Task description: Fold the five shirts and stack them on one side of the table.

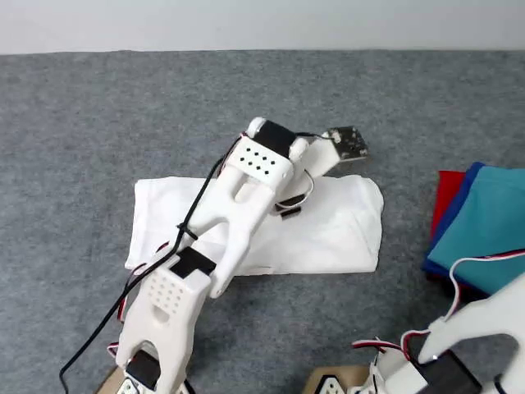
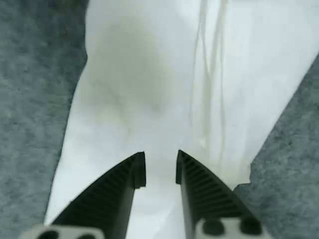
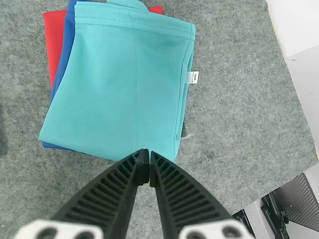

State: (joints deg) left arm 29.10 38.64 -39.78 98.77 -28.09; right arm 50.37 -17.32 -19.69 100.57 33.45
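Observation:
A white shirt (image 1: pixel 328 230) lies partly folded in the middle of the table. My left arm stretches over it, and the left gripper (image 1: pixel 316 162) sits at the shirt's far edge. Seen from the left wrist, the left gripper (image 2: pixel 159 168) hangs open just above the white shirt (image 2: pixel 149 89), with cloth showing in the gap and nothing gripped. A stack of folded shirts sits at the table's right edge: teal shirt (image 1: pixel 488 226) on top, then blue shirt (image 1: pixel 459 201) and red shirt (image 1: pixel 443 193). My right gripper (image 3: pixel 149 167) is shut and empty above the near edge of the teal shirt (image 3: pixel 124 79).
Grey felt (image 1: pixel 82 123) covers the table. The right arm (image 1: pixel 467 328) stands at the near right corner. The table's edge (image 3: pixel 294 74) runs just beyond the stack. Bare felt lies left of and behind the white shirt.

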